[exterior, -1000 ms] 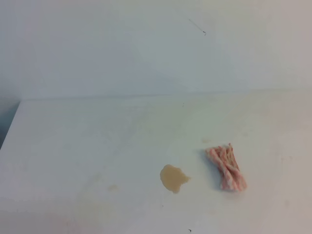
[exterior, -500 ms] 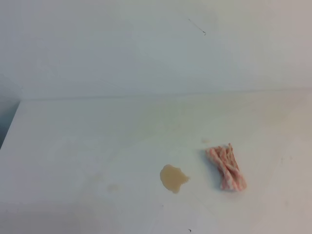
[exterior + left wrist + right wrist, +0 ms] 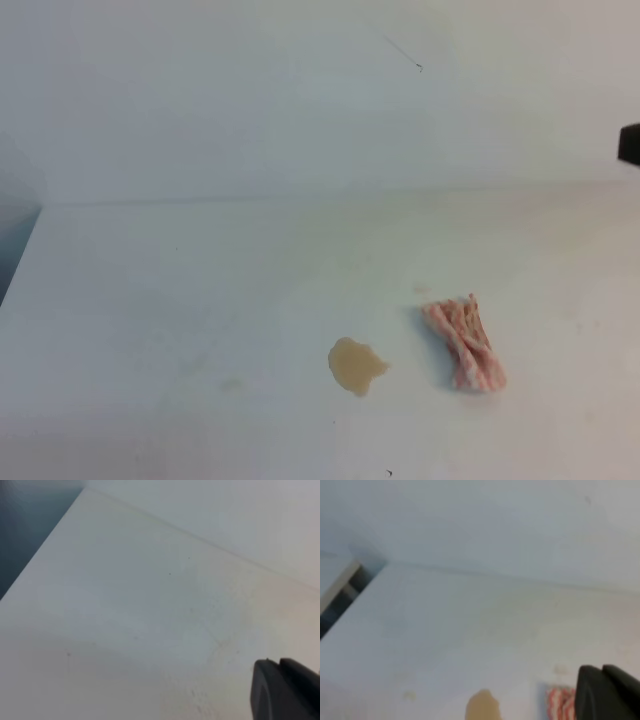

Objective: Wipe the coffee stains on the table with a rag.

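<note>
Right pincer (image 3: 607,692) over stained table (image 3: 200,300)

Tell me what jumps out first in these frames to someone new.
On the bare white table, the pink-and-white rag lies crumpled right of centre. Just left of it, apart, sits the tan coffee stain. A dark arm tip pokes in at the right edge.

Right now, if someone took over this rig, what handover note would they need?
Right end effector: shut, holding nothing, above the table beside the rag.
Left end effector: empty; open or shut cannot be told.
Wrinkled pink-red and white patterned cloth rag: lying untouched on the flat white table.
Tan, irregular coffee stain: just left of the rag, apart from it, unwiped.
Done: nothing.
Left: grasp the rag and wipe the stain.
</note>
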Motion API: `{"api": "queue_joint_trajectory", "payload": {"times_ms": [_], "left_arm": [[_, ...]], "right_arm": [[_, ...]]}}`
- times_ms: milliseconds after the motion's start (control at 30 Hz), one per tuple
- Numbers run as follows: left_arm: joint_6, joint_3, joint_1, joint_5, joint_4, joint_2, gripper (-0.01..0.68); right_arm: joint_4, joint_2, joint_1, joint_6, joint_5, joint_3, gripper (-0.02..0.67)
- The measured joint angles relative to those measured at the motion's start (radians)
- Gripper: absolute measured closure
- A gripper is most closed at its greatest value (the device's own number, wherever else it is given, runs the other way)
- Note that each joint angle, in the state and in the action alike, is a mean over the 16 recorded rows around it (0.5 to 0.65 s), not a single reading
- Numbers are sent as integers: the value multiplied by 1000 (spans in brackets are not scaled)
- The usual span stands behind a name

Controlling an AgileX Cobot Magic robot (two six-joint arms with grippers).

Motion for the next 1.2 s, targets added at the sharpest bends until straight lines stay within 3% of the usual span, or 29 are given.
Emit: {"api": "queue_joint_trajectory", "payload": {"times_ms": [200,400,633,767,1033,1200], "left_arm": [[0,0,0,0,0,0,672],[0,0,0,0,0,0,672],[0,0,0,0,0,0,672],[0,0,0,0,0,0,672],[0,0,0,0,0,0,672],[0,0,0,0,0,0,672]], "right_arm": [[30,170,13,-49,53,-1,613],[-4,329,58,-62,62,-1,495],[-154,471,161,55,-15,-2,337],[-280,537,227,170,-79,-2,280],[-482,646,316,367,-177,-2,267],[-518,703,335,416,-201,-3,326]]}}
